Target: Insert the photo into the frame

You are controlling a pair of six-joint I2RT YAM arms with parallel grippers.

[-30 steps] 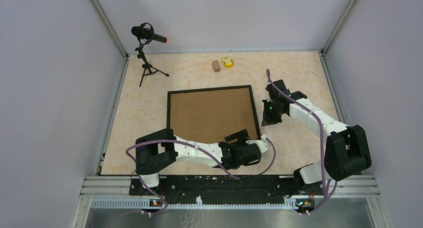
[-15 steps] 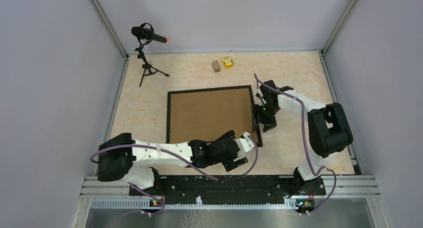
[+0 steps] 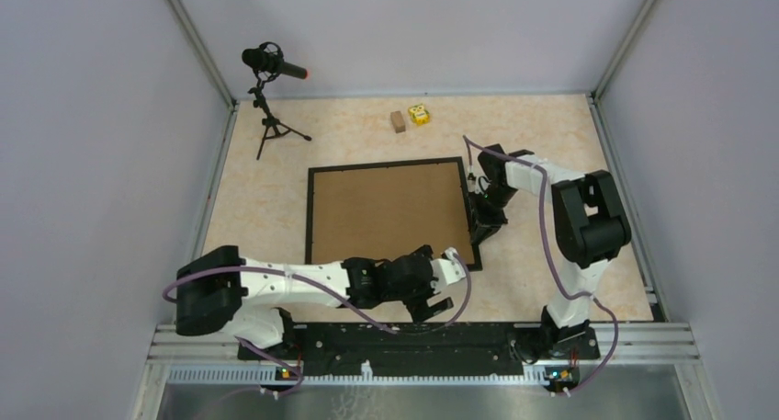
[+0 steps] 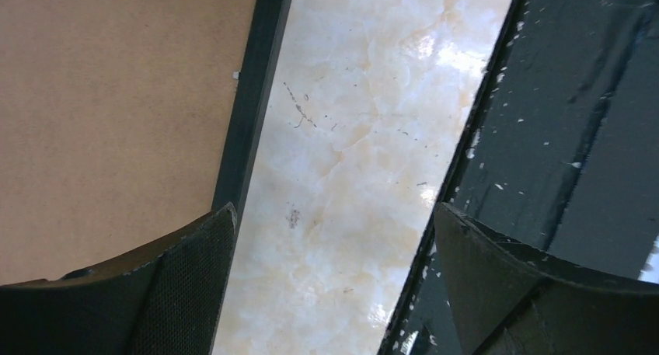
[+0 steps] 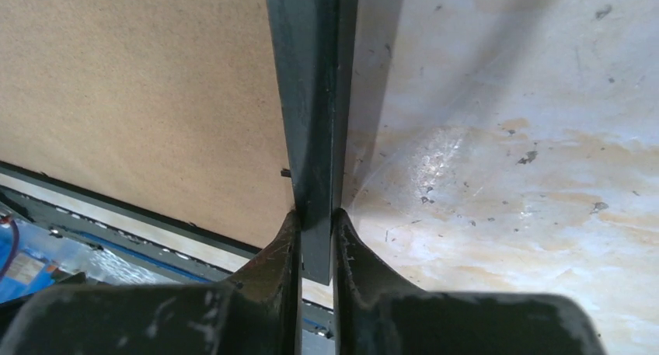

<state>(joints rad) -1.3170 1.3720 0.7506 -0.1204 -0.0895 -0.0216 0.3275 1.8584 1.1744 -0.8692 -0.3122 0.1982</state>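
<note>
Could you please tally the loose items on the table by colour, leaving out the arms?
Black: 2, the frame and the microphone stand
Brown: 2, the backing board and a small block
Yellow: 1, a small object
Total: 5

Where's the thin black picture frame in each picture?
Top view: the thin black rectangular picture frame lies in the middle.
Left wrist: a dark strip, upper left.
Right wrist: upright strip at centre, nipped by the right pincer.
Shared landmark: the brown cardboard backing board inside it.
</note>
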